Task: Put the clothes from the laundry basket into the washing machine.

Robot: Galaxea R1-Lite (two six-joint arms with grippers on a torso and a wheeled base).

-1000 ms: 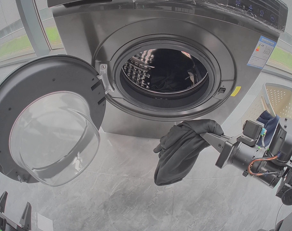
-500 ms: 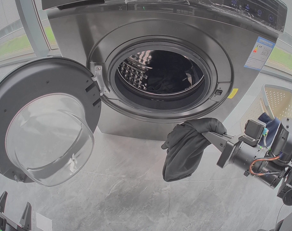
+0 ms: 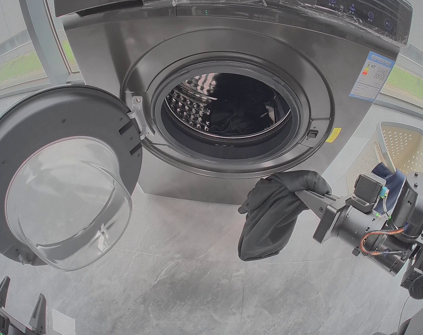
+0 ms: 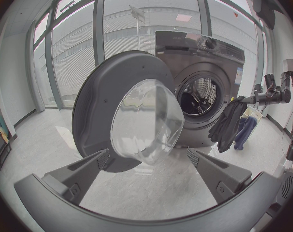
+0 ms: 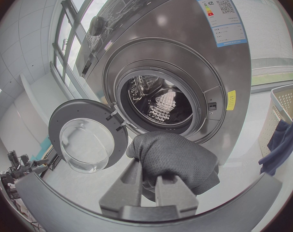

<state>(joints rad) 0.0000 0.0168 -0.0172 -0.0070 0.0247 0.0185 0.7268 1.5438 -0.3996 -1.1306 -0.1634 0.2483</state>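
Note:
A dark grey garment point(image 3: 269, 212) hangs from my right gripper point(image 3: 301, 192), which is shut on its top fold, below and to the right of the washing machine's open drum mouth point(image 3: 228, 105). The same garment point(image 5: 174, 160) bulges over the shut fingers point(image 5: 175, 187) in the right wrist view. Dark clothes lie inside the drum point(image 5: 159, 102). The beige laundry basket point(image 3: 402, 147) stands at the right with a blue garment point(image 3: 390, 177) draped over its rim. My left gripper point(image 4: 148, 157) is open, low at the left, facing the door point(image 4: 120, 107).
The round glass door point(image 3: 62, 177) is swung wide open to the left of the washing machine point(image 3: 230, 38). Grey floor point(image 3: 183, 280) lies bare in front of it. Windows stand behind and to both sides.
The whole head picture has shifted, so the camera has moved. The garment's hanging end swung right and higher, and it now hangs more bunched under the right gripper.

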